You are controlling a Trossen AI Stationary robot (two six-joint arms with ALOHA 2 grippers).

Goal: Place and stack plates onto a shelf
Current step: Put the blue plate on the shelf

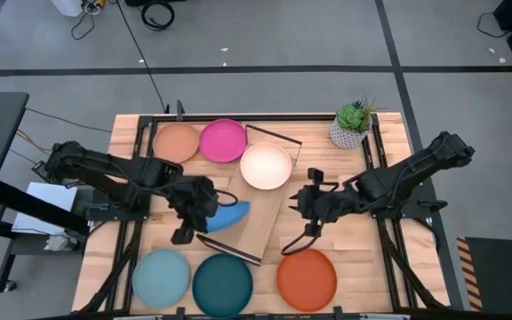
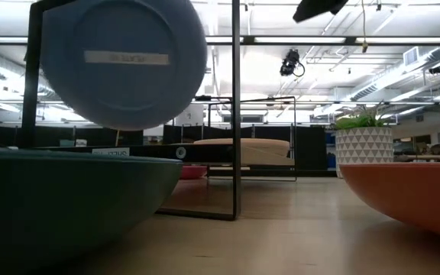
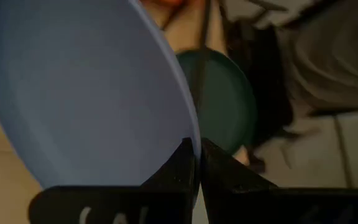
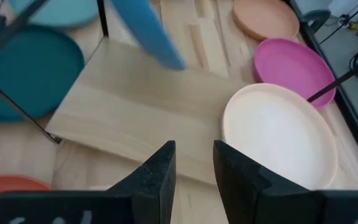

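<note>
My left gripper (image 1: 210, 212) is shut on the blue plate (image 1: 231, 216), which stands tilted on edge above the shelf's (image 1: 260, 209) near-left corner. The low view shows the blue plate (image 2: 121, 61) lifted, underside toward the camera. The cream-pink plate (image 1: 266, 165) lies flat on the shelf's far end. My right gripper (image 1: 311, 197) is open over the shelf's right edge and touches nothing; in the right wrist view it (image 4: 194, 165) points toward the board (image 4: 148, 118). Peach (image 1: 177, 142) and magenta (image 1: 223, 140) plates lie on the table. No grey plate shows. My left gripper (image 3: 196, 148) pinches the blue plate's rim (image 3: 190, 134) between its two fingers, one on the hollow face and one on the underside. It comes from the table's left side. The plate is lifted clear and tilted steeply, its free edge pointing toward the table's right.
Light teal (image 1: 161, 276), dark teal (image 1: 222, 284) and orange-red (image 1: 307, 278) plates lie along the table's near edge. A potted plant (image 1: 352, 124) stands at the far right. Black wire frames (image 2: 235, 114) rise at the shelf's short ends. The board's middle is bare.
</note>
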